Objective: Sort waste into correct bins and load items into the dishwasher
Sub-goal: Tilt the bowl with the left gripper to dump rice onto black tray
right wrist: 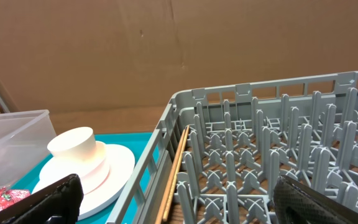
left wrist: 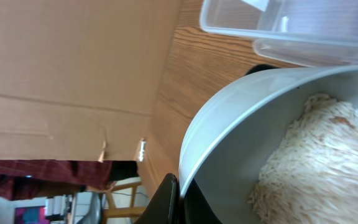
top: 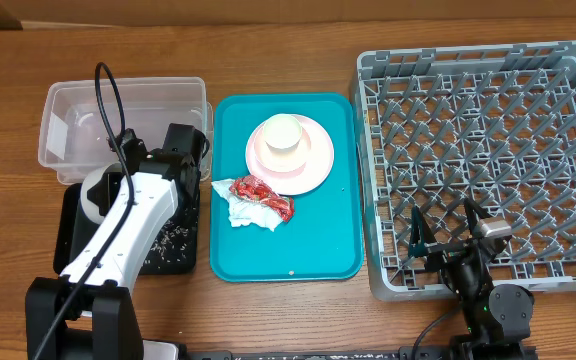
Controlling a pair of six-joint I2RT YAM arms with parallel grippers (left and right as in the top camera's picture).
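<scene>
Whitish rice-like grains (left wrist: 309, 155) lie in the round whitish bowl (left wrist: 229, 118), its rim gripped by the left claw (left wrist: 180, 198). The right claw (right wrist: 182, 198) stands open before the square grey plastic rack (right wrist: 260, 143).

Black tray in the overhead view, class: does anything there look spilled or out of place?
Yes. Whitish rice grains lie scattered loose over the black tray, not in a heap; the whitish bowl holds more.

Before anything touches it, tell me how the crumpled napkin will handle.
The napkin looks like crumpled thin paper, so probably floppy and very light. The red wrapper lies partly on it, so lifting may drag that along.
</scene>
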